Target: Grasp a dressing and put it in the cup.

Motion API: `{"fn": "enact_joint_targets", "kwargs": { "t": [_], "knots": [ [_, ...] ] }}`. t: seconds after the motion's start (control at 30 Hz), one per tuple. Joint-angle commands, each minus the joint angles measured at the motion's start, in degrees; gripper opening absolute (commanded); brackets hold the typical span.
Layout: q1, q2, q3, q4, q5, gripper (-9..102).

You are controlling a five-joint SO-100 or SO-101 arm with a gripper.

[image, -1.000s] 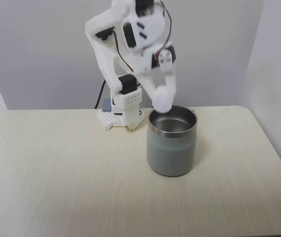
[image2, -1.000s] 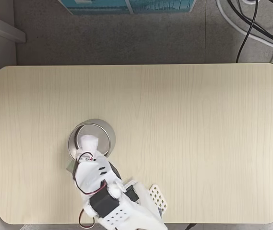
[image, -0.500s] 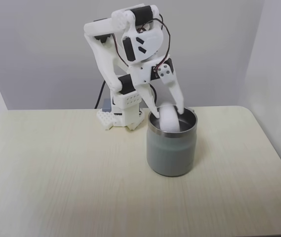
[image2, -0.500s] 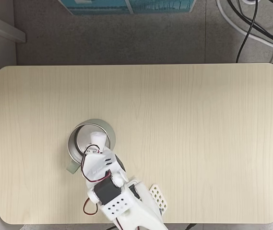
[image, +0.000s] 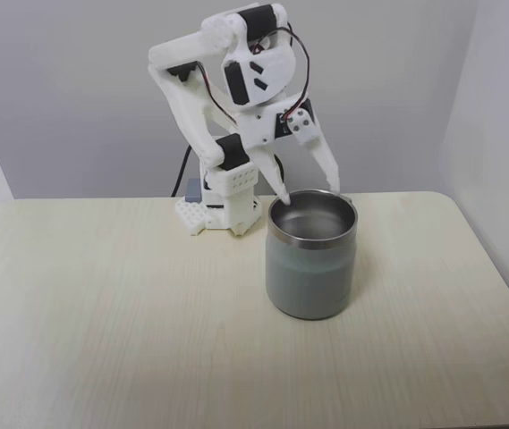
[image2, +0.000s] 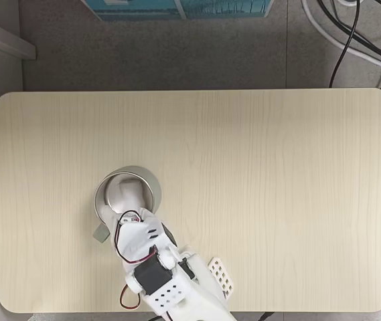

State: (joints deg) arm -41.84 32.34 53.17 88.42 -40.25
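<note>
Jaws spread above cup [image: 311,264], dressing [image2: 128,192] inside, axis unclear

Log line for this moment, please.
gripper: open, above rim | dressing: inside cup | table

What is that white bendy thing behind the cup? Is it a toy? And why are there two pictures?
It is a small robot arm bolted at the back of a wooden table. At its end is a gripper, two fingers like tongs, spread open just above the cup and holding nothing. One picture is taken from the front, the other from straight above. From above you can see a little white roll, the dressing, lying inside the cup. So the roll looks dropped in.
</note>
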Motion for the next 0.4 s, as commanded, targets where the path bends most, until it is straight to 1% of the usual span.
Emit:
{"fn": "enact_joint_targets", "kwargs": {
  "t": [0.0, 0.37],
  "knots": [
    [-0.62, -1.05, 1.93, 0.70, 0.53, 24],
    [0.35, -2.55, 0.88, 1.58, -0.53, 23]
  ]
}}
